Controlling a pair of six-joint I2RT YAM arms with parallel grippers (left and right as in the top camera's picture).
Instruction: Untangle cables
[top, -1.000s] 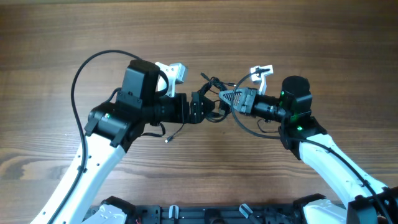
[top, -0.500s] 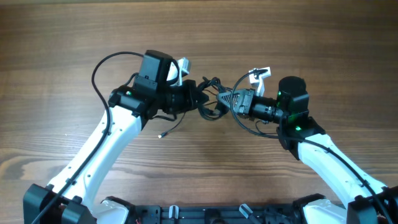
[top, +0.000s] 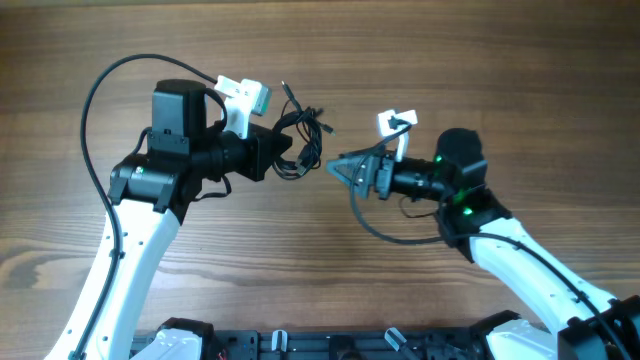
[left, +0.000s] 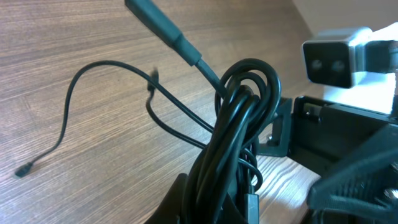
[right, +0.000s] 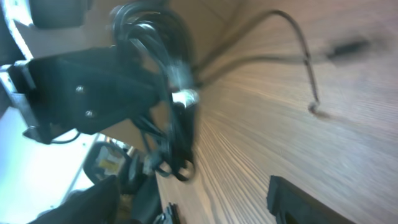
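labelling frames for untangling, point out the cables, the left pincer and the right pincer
cables (left: 233, 121): left wrist view, on the bunched loops.
left pincer (top: 283, 158): overhead view, between its fingertips.
right pincer (top: 338, 167): overhead view, between its fingertips.

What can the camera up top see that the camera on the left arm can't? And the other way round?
Only the overhead view shows much of both arms at once: the left end effector shut on the cables, and the right end effector open, apart from them. Only the left wrist view shows the loops up close, with one thin strand trailing across the table to a tiny plug end. Both show the bunched black cables and the wooden table.
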